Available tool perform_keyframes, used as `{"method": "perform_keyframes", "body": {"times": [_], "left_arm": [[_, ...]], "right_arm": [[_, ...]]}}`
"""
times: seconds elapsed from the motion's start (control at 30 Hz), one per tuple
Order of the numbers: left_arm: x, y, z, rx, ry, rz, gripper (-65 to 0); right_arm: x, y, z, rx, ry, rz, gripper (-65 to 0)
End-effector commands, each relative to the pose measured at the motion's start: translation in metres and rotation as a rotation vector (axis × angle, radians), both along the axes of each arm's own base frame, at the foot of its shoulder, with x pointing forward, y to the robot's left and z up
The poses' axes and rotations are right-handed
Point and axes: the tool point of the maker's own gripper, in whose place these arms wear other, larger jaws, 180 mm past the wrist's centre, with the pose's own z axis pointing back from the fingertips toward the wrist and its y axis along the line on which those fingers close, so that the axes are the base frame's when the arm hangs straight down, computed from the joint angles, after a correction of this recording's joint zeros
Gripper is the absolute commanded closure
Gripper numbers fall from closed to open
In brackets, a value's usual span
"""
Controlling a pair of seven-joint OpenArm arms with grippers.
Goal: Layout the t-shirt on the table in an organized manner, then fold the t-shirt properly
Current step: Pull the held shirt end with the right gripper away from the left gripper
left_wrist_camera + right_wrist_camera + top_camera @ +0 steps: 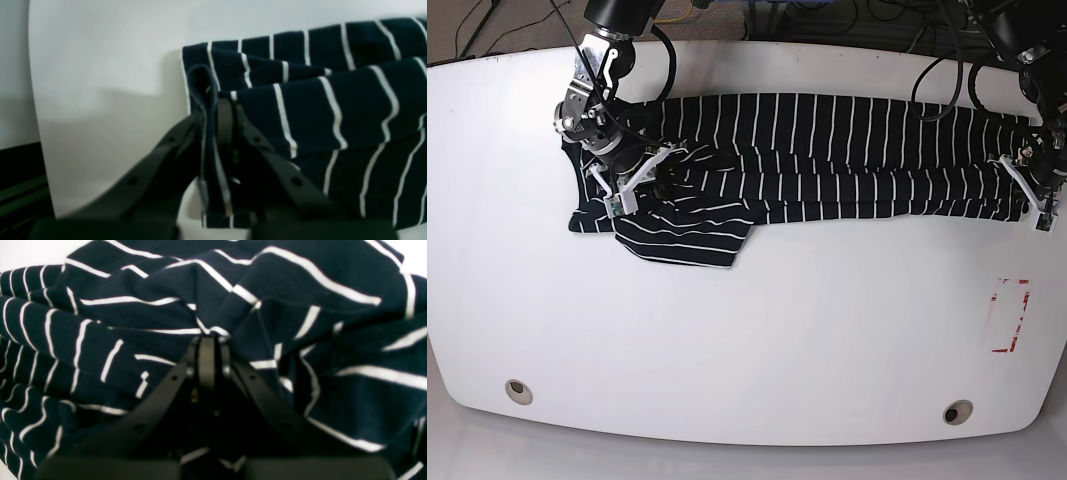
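The dark navy t-shirt (827, 160) with thin white stripes lies stretched in a long band across the far half of the white table (747, 340). My left gripper (1035, 190) is at the shirt's right end, shut on a bunched edge of the fabric; in the left wrist view the cloth (213, 133) runs between the closed fingers. My right gripper (632, 180) is at the shirt's crumpled left end, shut on a fold of the shirt (213, 330), with fabric filling the right wrist view. A sleeve flap (687, 240) hangs toward the front at the left.
A red-marked rectangle (1010, 316) is on the table at the front right. Two metal-ringed holes (518, 391) (957, 412) sit near the front edge. Cables lie beyond the far edge. The table's edge shows at the left of the left wrist view (36, 116).
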Motion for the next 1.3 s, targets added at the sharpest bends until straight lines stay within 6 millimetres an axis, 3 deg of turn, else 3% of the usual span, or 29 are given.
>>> {"method": "perform_keyframes", "body": {"times": [0.0, 0.23, 0.3, 0.5, 0.6, 0.73, 0.97, 1.1, 1.27], "left_arm": [[0.006, 0.008, 0.014, 0.031, -0.034, -0.001, -11.1], [0.006, 0.008, 0.014, 0.031, -0.036, 0.0, -35.7], [0.007, 0.008, 0.015, 0.031, -0.038, 0.0, -38.5], [0.008, 0.009, 0.019, 0.041, -0.03, 0.004, -38.5], [0.018, 0.008, 0.034, 0.044, -0.057, 0.008, -38.5], [0.019, 0.016, 0.051, 0.033, -0.089, 0.05, -38.5], [0.028, 0.015, 0.064, 0.0, -0.14, 0.054, -38.5], [0.029, 0.013, 0.053, -0.025, -0.117, 0.056, -38.5], [0.035, -0.01, 0.018, -0.114, -0.078, 0.015, -38.5]], "right_arm": [[-0.003, -0.004, -0.004, -0.04, 0.031, 0.008, -2.2], [-0.003, -0.004, -0.004, -0.04, 0.031, 0.008, -2.2], [-0.003, -0.004, -0.004, -0.041, 0.03, 0.008, -2.2], [-0.002, -0.004, -0.002, -0.04, 0.024, 0.007, -2.2], [0.0, -0.006, 0.003, -0.046, 0.009, 0.005, -2.2], [0.005, -0.01, 0.016, -0.072, -0.03, 0.004, -2.2], [0.007, -0.019, 0.041, -0.148, -0.053, 0.013, -2.2], [0.012, -0.024, 0.06, -0.189, -0.088, 0.011, -2.2], [0.022, -0.028, 0.085, -0.231, -0.137, 0.01, -2.5]]}}
